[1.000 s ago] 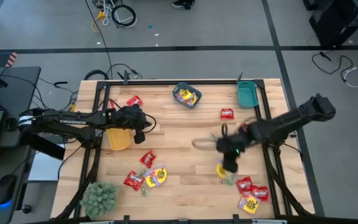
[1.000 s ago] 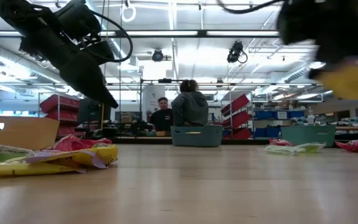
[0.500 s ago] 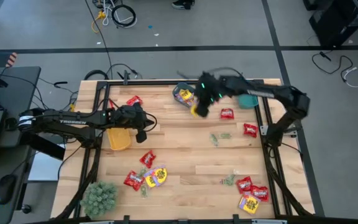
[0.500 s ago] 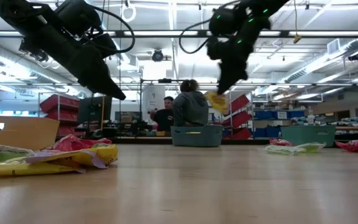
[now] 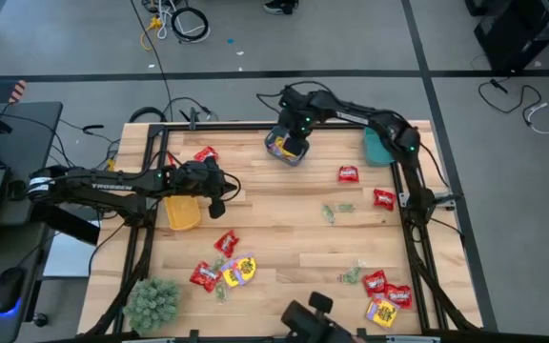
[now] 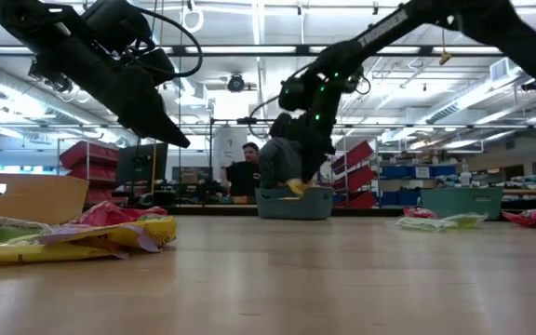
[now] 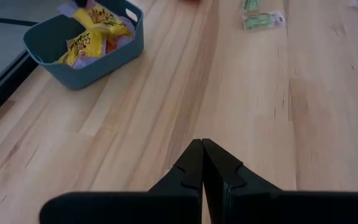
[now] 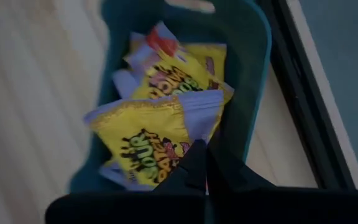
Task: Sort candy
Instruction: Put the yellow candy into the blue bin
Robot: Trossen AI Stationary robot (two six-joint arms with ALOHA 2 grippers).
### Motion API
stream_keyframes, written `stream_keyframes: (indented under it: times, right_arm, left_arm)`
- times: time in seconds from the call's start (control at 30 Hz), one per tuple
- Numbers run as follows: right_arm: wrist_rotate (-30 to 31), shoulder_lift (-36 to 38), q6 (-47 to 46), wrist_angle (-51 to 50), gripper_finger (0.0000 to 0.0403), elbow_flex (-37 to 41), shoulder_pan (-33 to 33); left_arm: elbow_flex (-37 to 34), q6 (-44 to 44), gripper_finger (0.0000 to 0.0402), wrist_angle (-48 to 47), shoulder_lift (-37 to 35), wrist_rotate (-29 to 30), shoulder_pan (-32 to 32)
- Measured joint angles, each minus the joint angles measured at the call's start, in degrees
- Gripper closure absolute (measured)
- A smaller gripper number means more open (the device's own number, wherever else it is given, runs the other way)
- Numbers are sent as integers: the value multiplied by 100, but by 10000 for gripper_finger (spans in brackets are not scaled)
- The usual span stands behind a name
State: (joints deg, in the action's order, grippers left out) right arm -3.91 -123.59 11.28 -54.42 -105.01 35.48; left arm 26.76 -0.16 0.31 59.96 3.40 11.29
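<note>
My right gripper (image 5: pixel 294 143) (image 6: pixel 301 175) reaches over the teal bin (image 5: pixel 276 152) at the table's far edge, shut on a yellow packet (image 8: pixel 148 140) (image 6: pixel 296 187). Other yellow packets with purple marks (image 8: pixel 179 74) lie in that bin. My left gripper (image 5: pixel 214 195) (image 7: pixel 202 146) is shut and hovers above bare wood beside the yellow bin (image 5: pixel 181 213). Red packets (image 5: pixel 348 173), (image 5: pixel 383 198), (image 5: pixel 205 154), pale green pieces (image 5: pixel 336 210) and a mixed cluster (image 5: pixel 222 269) lie flat on the table. My right gripper pinches the yellow packet at its purple-edged end (image 8: pixel 194 127) between the two fingers, coming from above and pointing down. The packet hangs below the fingers over the packets in the bin, level with the bin's rim (image 6: pixel 291 193) in the low view.
A second teal bin (image 5: pixel 379 145) stands at the far right corner. A green fuzzy plant ball (image 5: pixel 151 303) sits at the near left corner. More candy (image 5: pixel 386 295) lies near right. A dark object (image 5: pixel 311 319) shows at the near edge. People stand beyond the table (image 6: pixel 273 163).
My right gripper has carried the yellow packet from the table's near right part up and across toward the far edge, then come down over the teal bin. The packet has stayed in its fingers throughout.
</note>
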Motion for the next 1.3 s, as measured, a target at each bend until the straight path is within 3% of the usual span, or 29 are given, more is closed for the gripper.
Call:
stream_keyframes:
  times: [0.17, 0.37, 0.53, 0.63, 0.73, 0.93, 1.3]
  right_arm:
    - [431, -114, 51, 101, 385, 16, -8]
    - [1163, 34, 38, 193, 309, -69, -52]
    - [1126, 59, -73, 173, 242, -264, -59]
    - [398, 59, -78, 259, 229, -255, -57]
    - [-212, 59, 225, 400, 257, -99, -66]
    - [-608, 59, 576, 1015, 388, 379, -45]
    - [-878, 57, 715, 2369, 399, 1323, 27]
  left_arm:
    - [0, -3, 396, -4, 0, -2, 0]
    - [0, -42, 396, -33, 0, -2, -11]
    - [0, -48, 396, -31, 0, -2, -15]
    - [0, -50, 396, -47, 0, -6, -15]
    - [0, -50, 396, -99, 0, -31, -15]
    - [0, -28, 396, -291, 2, -41, -15]
    - [0, -22, 396, -284, 2, -48, -15]
